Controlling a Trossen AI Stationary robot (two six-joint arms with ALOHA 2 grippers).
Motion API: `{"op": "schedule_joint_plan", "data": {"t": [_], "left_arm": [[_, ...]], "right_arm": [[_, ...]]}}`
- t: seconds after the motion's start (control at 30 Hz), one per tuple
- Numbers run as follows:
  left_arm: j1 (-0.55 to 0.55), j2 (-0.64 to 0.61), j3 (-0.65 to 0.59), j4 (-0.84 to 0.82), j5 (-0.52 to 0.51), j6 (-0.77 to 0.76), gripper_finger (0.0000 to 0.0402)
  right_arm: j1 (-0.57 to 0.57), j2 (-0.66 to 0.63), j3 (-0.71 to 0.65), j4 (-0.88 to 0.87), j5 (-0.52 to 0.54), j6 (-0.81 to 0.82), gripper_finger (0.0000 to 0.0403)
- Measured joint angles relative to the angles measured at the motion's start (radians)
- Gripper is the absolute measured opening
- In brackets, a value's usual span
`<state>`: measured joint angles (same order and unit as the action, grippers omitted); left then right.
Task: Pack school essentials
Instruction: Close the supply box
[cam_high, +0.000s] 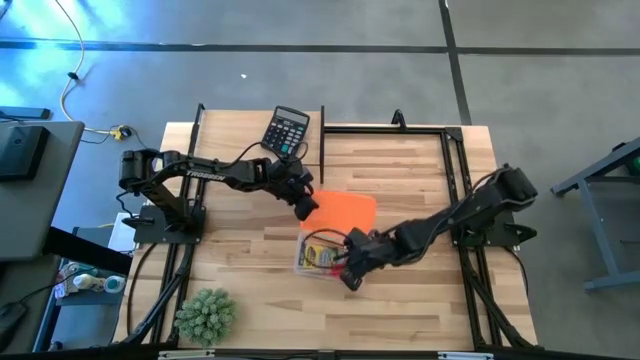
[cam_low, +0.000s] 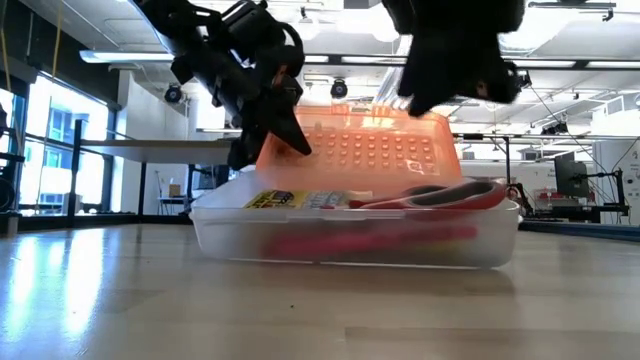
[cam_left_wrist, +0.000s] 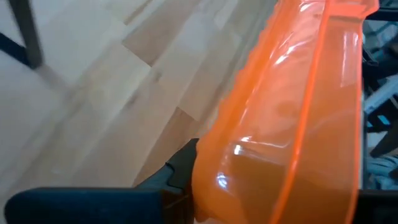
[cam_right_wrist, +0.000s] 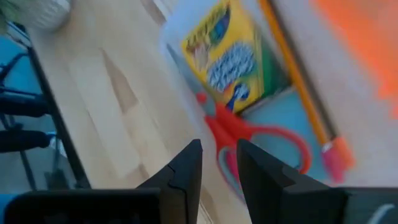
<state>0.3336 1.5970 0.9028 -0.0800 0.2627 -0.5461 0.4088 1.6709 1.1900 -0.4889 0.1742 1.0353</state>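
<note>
Robotics lab or workshop, wooden desk (cam_high: 400, 300) with two bolted arms inside a black frame (cam_high: 450, 150), grey concrete floor (cam_high: 300, 70) with loose cable (cam_high: 70, 80), strip ceiling lights (cam_low: 130, 57), big windows (cam_low: 60, 140), more benches (cam_low: 590, 225) and gear behind

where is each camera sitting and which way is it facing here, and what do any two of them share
High view: above the table, looking straight down; both arms show, over the pencil box.
Low view: at table-top height, looking level across; both arms come in from above.
Left wrist view: on the left arm, facing the orange lid, held by the left gripper.
Right wrist view: on the right arm, facing the crayon pack and scissors; right gripper empty.
Shared: high and low both show the orange lid.
</note>
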Motion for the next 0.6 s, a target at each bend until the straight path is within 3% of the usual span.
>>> {"op": "schedule_joint_plan", "data": {"t": [0.23, 0.6], "left_arm": [[0.0, 0.0, 0.0, 0.002, -0.053, 0.026, 0.0078], [0.0, 0.0, 0.0, 0.003, -0.054, 0.027, 0.0078]], "right_arm": [[0.033, 0.096, 0.0, -0.004, 0.008, 0.087, 0.0089], [-0.036, 0.13, 0.0, -0.035, 0.035, 0.075, 0.0089]]}}
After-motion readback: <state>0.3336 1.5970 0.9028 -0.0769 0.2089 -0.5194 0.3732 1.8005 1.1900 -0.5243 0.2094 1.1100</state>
